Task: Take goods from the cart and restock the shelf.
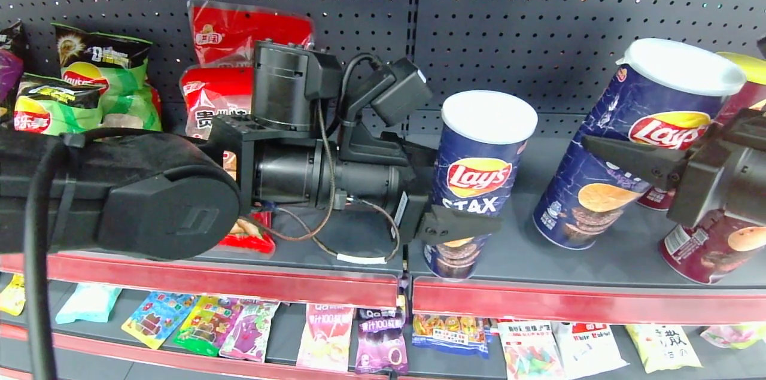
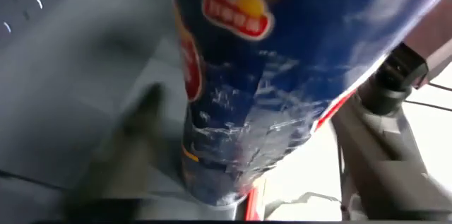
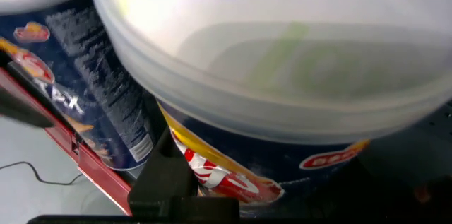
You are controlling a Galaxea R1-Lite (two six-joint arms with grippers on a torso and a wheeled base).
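Head view: left claw (image 1: 464, 221) open around the upright blue can (image 1: 479, 182), which stands at the front edge of the shelf (image 1: 598, 260). Right claw (image 1: 604, 149) grips the tilted blue can (image 1: 634, 146), base on the shelf, just beside a maroon can (image 1: 706, 245).

Left wrist view: upright blue can (image 2: 268, 97) sits between the claw fingers (image 2: 134, 139), blurred.

Right wrist view: tilted blue can (image 3: 282, 61) clamped, lid close up; upright blue can (image 3: 85, 90) near it.

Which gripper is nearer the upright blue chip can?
Left. The left gripper is open around the upright blue can low down; the right gripper is at the tilted blue can beside it.
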